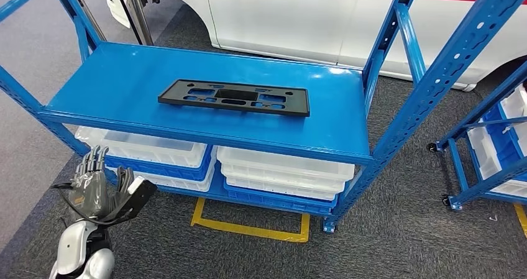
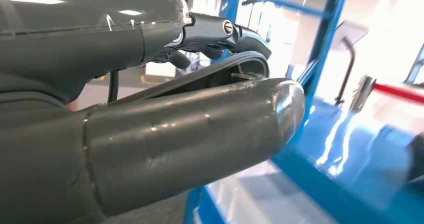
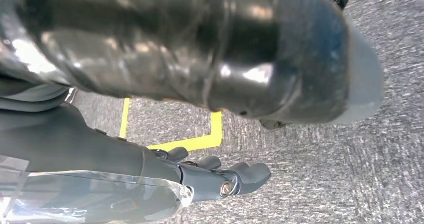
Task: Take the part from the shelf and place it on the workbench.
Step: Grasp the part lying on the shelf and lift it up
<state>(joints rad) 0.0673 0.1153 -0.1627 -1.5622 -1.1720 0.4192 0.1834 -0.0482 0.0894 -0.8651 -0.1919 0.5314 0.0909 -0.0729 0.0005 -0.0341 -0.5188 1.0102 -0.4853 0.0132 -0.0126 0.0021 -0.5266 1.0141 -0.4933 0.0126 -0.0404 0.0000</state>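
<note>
The part (image 1: pixel 235 97) is a long flat black plate with several cut-outs. It lies flat near the middle of the blue shelf's top board (image 1: pixel 118 83). My left hand (image 1: pixel 102 191) hangs low at the front left, below the top board and well short of the part; its fingers are spread and it holds nothing. The left wrist view has that hand's (image 2: pixel 175 109) thick thumb close up against a blue post (image 2: pixel 325 49). My right hand (image 3: pixel 90 144) hangs over grey carpet, fingers (image 3: pixel 220 176) apart and nothing in them.
White and blue trays (image 1: pixel 283 173) are stacked on the lower level. Slanted blue posts (image 1: pixel 435 80) frame the shelf's right end. A white car (image 1: pixel 311 18) stands behind. A second blue rack on wheels (image 1: pixel 497 148) is at the right. Yellow tape (image 1: pixel 248 229) marks the carpet.
</note>
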